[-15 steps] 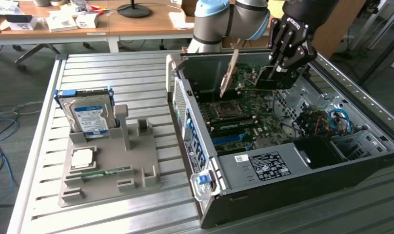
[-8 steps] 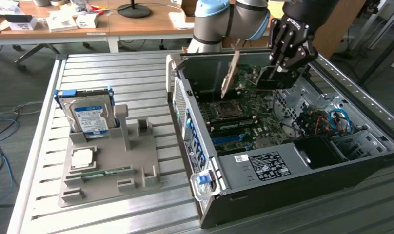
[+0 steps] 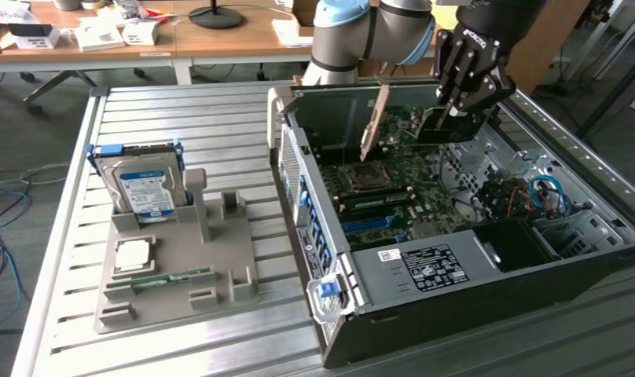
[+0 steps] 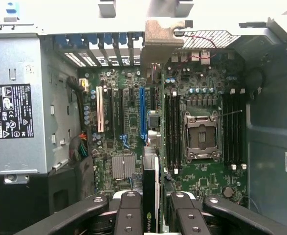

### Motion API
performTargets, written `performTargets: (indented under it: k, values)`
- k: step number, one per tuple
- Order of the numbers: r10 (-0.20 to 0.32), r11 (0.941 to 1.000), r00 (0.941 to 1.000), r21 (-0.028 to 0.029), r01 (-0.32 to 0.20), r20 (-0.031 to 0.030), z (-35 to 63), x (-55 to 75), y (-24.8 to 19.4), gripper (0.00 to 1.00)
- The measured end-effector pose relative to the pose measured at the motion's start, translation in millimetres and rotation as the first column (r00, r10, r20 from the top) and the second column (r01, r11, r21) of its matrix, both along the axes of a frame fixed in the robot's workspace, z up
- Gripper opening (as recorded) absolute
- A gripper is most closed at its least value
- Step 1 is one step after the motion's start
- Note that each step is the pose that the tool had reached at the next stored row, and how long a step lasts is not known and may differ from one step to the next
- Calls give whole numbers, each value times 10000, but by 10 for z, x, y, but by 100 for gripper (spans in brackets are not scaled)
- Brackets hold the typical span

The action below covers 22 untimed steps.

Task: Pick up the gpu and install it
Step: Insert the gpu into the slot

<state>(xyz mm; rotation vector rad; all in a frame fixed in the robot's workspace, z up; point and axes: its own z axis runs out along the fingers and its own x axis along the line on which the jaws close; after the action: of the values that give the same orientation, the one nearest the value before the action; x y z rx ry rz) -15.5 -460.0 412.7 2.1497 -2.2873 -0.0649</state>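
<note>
inside the open computer case (image 3: 486,314), the fingers (image 4: 129,215) grip the gpu (image 4: 150,196) edge-on above the motherboard (image 4: 123,98).

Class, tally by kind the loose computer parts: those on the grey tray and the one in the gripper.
hard drive: 1
processor: 1
memory stick: 1
gpu: 1
Total: 4

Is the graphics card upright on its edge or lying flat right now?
Upright on edge: the thin dark graphics card stands clamped in the black gripper above the green motherboard.
</note>
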Motion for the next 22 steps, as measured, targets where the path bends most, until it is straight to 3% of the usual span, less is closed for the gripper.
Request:
performTargets:
  k: [2, 5, 6, 22]
  values:
    - [0, 10000, 10000, 12, 0, 19, -2, -2, 0, 26]
    - [15, 10000, 9999, 68, -16, 126, -19, -4, 0, 26]
    - [18, 10000, 9999, 68, -19, 135, -23, -4, 1, 26]
    - [17, 10000, 9999, 70, -18, 136, -79, -5, 0, 26]
